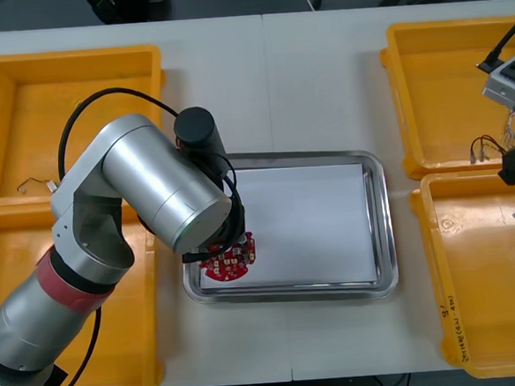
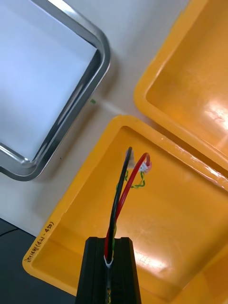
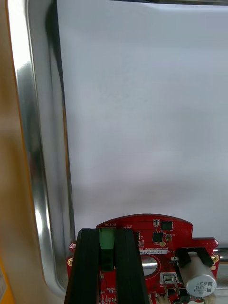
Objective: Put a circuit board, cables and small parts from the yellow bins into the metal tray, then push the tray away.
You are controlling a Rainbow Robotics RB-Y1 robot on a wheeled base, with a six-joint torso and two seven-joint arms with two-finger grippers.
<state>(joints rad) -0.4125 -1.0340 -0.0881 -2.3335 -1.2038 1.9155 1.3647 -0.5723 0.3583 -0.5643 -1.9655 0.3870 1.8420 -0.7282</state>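
Circuit board [image 3: 159, 231] in tray [image 1: 380, 224], clamped by left gripper [image 3: 108, 233]; right gripper [image 2: 109, 241] clamps cable [image 2: 121, 192].

The tray [image 1: 375, 163] sits mid-desk [image 1: 303, 84], between two bins [image 1: 63, 61] along the left edge and two along the right. The circuit board [image 1: 230, 261] is in the tray's near-left corner, under the left gripper [image 3: 108, 235], whose jaws clamp it. The right gripper [image 2: 110, 242] hangs over the near-right bin [image 1: 484, 274], a cable [image 2: 124, 190] in its jaws.
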